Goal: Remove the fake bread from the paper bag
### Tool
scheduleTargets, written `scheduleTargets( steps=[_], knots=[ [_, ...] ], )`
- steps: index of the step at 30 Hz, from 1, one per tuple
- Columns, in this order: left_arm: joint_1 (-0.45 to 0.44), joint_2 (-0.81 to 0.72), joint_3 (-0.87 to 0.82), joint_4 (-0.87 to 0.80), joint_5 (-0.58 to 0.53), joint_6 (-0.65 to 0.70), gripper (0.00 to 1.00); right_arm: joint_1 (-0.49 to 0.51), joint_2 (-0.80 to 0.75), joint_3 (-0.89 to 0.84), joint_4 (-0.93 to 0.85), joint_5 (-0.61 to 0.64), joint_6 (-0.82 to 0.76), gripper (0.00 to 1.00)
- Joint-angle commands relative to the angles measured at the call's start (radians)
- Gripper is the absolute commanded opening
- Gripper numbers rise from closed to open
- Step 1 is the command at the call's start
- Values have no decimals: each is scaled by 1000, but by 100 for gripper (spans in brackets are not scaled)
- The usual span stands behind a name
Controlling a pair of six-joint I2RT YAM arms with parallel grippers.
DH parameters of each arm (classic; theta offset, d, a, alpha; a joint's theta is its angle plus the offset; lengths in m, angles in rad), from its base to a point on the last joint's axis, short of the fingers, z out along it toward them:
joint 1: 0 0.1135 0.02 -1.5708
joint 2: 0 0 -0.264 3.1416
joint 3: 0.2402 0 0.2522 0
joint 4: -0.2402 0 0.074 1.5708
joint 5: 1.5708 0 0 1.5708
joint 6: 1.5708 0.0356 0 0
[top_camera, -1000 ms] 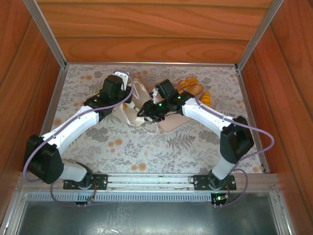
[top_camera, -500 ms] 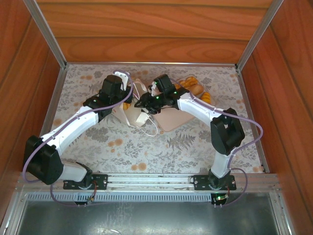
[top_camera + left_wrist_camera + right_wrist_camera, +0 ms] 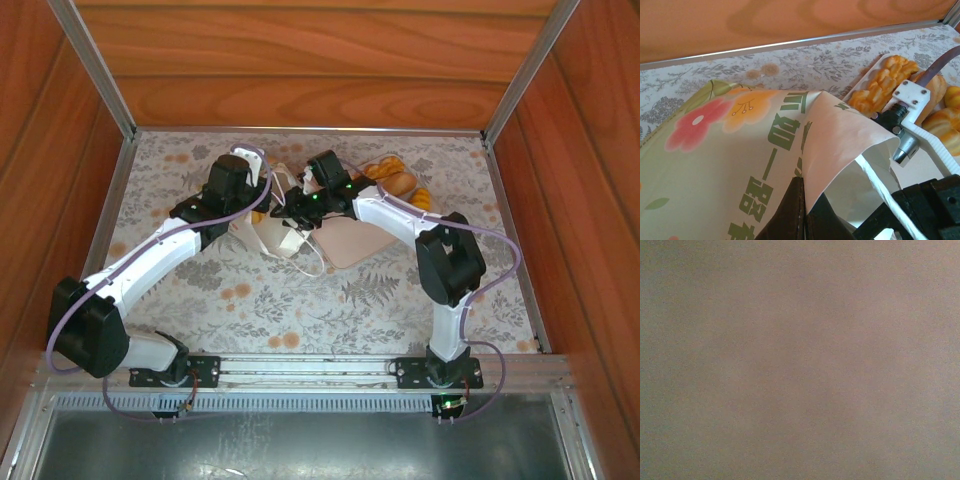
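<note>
— Is the left pincer (image 3: 801,212) holding anything?
— It is pinching the edge of the paper bag (image 3: 740,165). The right pincer (image 3: 291,212) is sitting at the bag's mouth; I cannot tell its grip.
— And beyond?
— The fake bread (image 3: 885,82) is lying on a tray (image 3: 347,248).

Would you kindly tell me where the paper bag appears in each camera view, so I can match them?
Top external: paper bag mid-picture.
Left wrist: paper bag across the lower left, flowers and green lettering showing.
Right wrist: too blurred to tell.
Shared landmark: fake bread, right of the bag.
</note>
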Motion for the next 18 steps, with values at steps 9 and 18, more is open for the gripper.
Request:
scheduleTargets(
  steps=[9, 18],
  knots=[
    [6, -14, -8, 42, -26, -37, 0, -5, -77, -28, 1, -13, -56, 27],
    [8, -7, 18, 8, -128, -84, 0, 29, -212, -56, -168, 52, -164, 23]
  ],
)
